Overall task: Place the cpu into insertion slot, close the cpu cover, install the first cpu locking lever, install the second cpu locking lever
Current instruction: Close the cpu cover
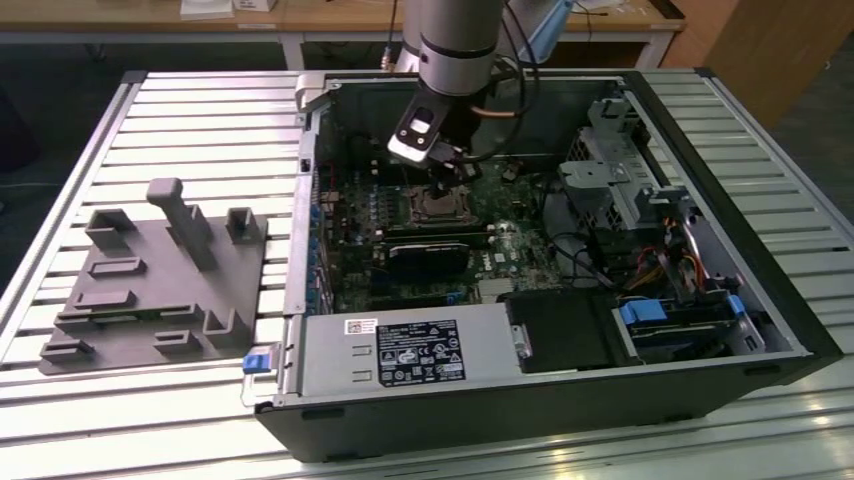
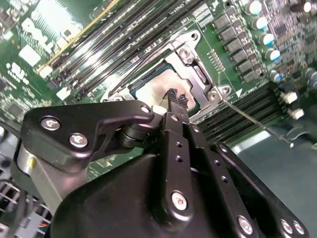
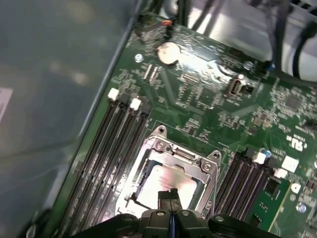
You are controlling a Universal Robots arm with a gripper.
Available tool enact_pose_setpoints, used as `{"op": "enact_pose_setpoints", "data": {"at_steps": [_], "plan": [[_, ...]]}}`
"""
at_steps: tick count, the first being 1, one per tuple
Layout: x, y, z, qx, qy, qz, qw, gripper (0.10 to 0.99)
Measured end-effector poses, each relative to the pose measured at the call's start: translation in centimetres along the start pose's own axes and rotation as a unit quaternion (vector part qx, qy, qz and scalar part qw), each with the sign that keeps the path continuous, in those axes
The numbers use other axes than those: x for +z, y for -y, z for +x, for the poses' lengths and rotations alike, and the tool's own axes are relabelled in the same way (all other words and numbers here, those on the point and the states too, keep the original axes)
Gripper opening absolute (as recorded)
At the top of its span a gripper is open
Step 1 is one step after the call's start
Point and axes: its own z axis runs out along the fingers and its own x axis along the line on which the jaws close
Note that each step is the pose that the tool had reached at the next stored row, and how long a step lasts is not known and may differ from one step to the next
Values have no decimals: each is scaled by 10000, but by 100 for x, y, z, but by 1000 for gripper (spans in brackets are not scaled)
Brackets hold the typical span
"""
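Observation:
The cpu (image 3: 168, 179) lies flat in the insertion slot (image 1: 438, 207) on the green board, its dull metal top showing through the window of the cpu cover (image 3: 182, 154). The silvery cover (image 2: 194, 69) lies down around the chip (image 2: 154, 90). My gripper (image 2: 177, 97) hovers just above the chip's edge, its two thin black fingertips pressed together with nothing between them. In the first wrist view the gripper (image 3: 167, 194) sits over the near side of the chip. A thin metal lever rod (image 2: 257, 124) runs out from one socket corner.
The open computer case (image 1: 747, 300) walls in the board on all sides. Long black memory slots (image 3: 116, 153) flank the socket. A black card (image 1: 434, 255), a power supply (image 1: 400, 350) and drive bays (image 1: 667, 320) crowd the case. A grey fixture tray (image 1: 147, 290) lies at the exterior view's left.

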Motion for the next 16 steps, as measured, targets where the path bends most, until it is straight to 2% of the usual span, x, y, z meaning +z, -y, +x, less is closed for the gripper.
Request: {"op": "enact_pose_setpoints", "data": {"at_steps": [4,8,12,16], "plan": [[1,0,0,-360,2,7,9994,106],[2,0,0,-727,4,14,9974,106],[3,0,0,-1087,7,21,9941,106],[7,0,0,-1450,9,28,9894,106]]}}
